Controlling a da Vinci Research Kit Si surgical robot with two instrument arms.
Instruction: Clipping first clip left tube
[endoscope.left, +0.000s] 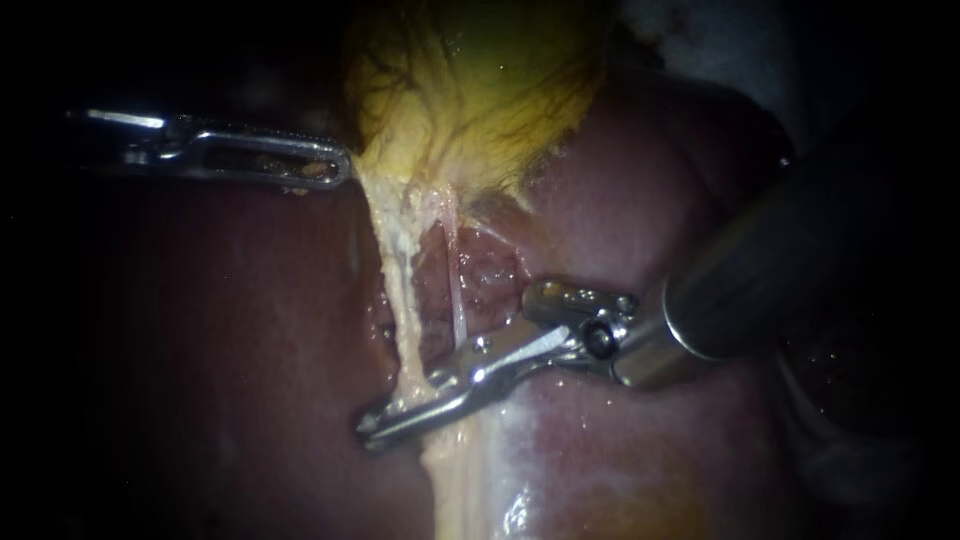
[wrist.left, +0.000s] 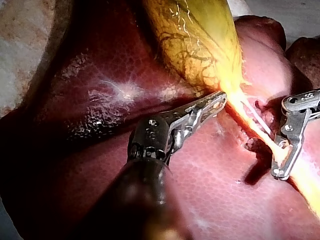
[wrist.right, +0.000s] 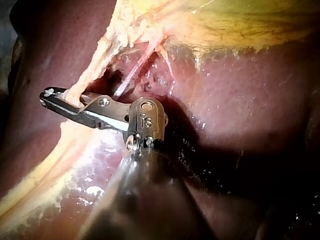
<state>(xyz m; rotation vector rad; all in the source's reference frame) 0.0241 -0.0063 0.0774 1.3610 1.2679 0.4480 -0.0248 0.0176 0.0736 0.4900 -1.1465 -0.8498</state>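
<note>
The yellow-green gallbladder (endoscope.left: 480, 90) hangs over the dark red liver (endoscope.left: 250, 330). From its neck two strands run down. The left tube (endoscope.left: 395, 270) is thick, pale and ragged. The right tube (endoscope.left: 457, 295) is thin and whitish. My right instrument (endoscope.left: 375, 425) reaches across from the right, and its long jaws close around the left tube low down, touching it from both sides. In the right wrist view the same tube (wrist.right: 95, 75) passes between those jaws (wrist.right: 50, 97). My left instrument (endoscope.left: 340, 168) holds the gallbladder's neck edge, with its jaws (wrist.left: 220, 97) together on that tissue.
A hollow of raw red tissue (endoscope.left: 485, 275) lies between the tubes and the right instrument's wrist (endoscope.left: 590, 330). Pale fatty tissue (endoscope.left: 465, 480) continues below the jaws. The surroundings are dark.
</note>
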